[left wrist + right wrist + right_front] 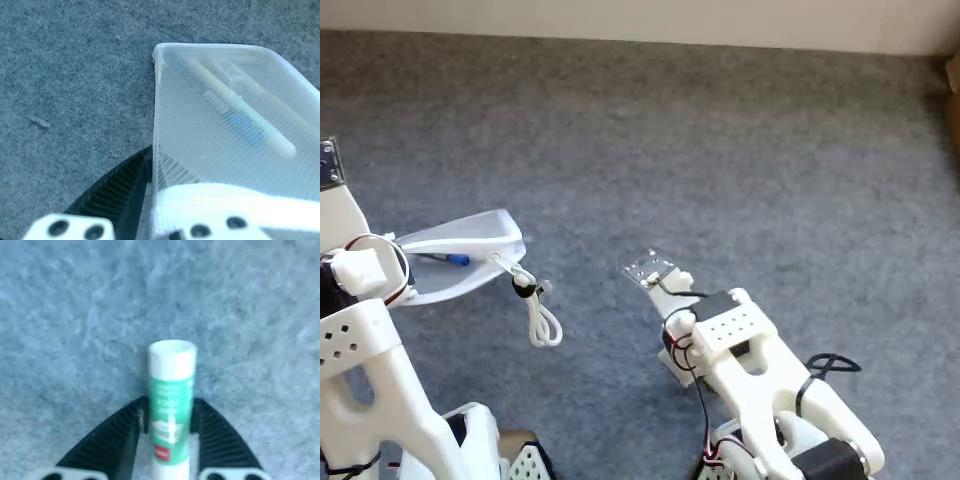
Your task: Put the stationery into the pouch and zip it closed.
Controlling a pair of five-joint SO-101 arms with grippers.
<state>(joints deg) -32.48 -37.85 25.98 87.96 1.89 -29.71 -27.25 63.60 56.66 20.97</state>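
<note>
A translucent ribbed pouch point(470, 245) is held above the grey carpet at the left, with a white cord loop point(538, 318) trailing from its end. Inside it I see a blue-tipped pen point(451, 259) and pale pens point(240, 112). My left gripper point(152, 167) is shut on the pouch point(215, 150) edge, black finger point(117, 192) outside the wall. Right of centre, my right gripper point(169, 415) is closing on a green-and-white glue stick point(171, 372), whose white cap points away from the arm. In the high view the glue stick point(650, 268) is hidden beneath the right gripper point(668, 290), on the carpet.
Grey carpet point(720, 150) spreads across the whole far half, up to a pale wall strip at the top. A black cable loop point(832, 364) lies beside the right arm's base. A brown edge point(952, 100) shows at the far right.
</note>
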